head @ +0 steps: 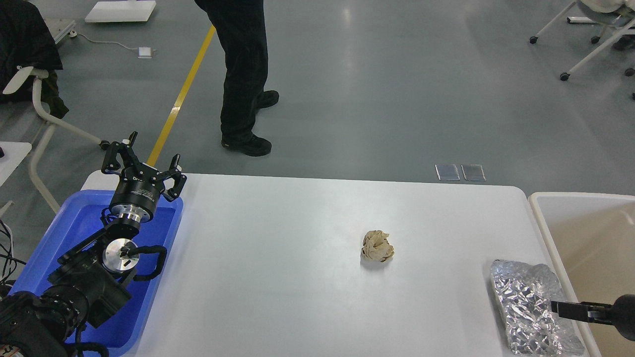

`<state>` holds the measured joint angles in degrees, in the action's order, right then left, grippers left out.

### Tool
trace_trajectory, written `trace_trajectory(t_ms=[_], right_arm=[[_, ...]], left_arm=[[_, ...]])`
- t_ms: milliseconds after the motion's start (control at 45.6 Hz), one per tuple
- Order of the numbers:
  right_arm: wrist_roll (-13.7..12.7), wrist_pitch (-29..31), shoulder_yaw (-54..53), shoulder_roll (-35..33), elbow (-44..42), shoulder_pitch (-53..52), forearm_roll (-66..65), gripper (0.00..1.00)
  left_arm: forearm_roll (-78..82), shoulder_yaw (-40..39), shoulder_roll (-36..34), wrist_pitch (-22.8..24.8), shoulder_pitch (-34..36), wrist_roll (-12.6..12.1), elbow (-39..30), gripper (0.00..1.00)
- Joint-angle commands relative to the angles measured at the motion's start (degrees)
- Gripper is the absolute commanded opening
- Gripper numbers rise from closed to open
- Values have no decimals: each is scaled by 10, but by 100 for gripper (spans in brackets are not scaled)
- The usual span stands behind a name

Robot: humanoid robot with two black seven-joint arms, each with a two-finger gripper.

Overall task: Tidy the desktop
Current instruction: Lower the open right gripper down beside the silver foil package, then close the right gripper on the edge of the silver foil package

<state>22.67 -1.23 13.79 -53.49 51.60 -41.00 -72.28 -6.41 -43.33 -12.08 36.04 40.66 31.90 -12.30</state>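
Note:
The white desktop (pixel 278 258) carries a crumpled beige paper ball (pixel 377 246) right of centre and a crinkled silver foil packet (pixel 526 302) at the front right corner. My left gripper (pixel 145 159) is open and empty, held up over the far end of the blue tray (pixel 59 233). My right gripper (pixel 558 307) comes in from the right edge as a thin dark bar. Its tip lies over the right side of the foil packet. Its fingers cannot be told apart, and I cannot tell whether it touches the foil.
A beige, white-rimmed bin (pixel 590 238) stands off the desktop's right edge. A person in black (pixel 243 74) stands on the floor beyond the far edge. A chair (pixel 34 99) is at the far left, and chair legs (pixel 585 44) at the far right.

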Motion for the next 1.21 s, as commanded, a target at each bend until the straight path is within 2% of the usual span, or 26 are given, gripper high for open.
trace_trajectory(t_ms=[0, 504, 789, 877, 965, 1053, 1184], right_arm=[[0, -23, 1, 23, -24, 21, 0, 92], [-1, -41, -2, 80, -93, 38, 14, 81], [0, -41, 0, 89, -107, 44, 30, 67], [1, -41, 1, 90, -107, 45, 30, 66], [1, -41, 0, 90, -108, 47, 30, 57], [1, -41, 1, 92, -108, 49, 30, 44], [1, -41, 0, 100, -121, 49, 30, 30]], left_arm=[[0, 0, 0, 0, 0, 0, 0, 100], [0, 0, 0, 0, -1, 0, 0, 100], [0, 0, 0, 0, 0, 0, 0, 100], [0, 0, 0, 0, 0, 0, 0, 100], [0, 0, 0, 0, 0, 0, 0, 100], [0, 0, 0, 0, 0, 0, 0, 100], [0, 0, 0, 0, -1, 0, 0, 100]])
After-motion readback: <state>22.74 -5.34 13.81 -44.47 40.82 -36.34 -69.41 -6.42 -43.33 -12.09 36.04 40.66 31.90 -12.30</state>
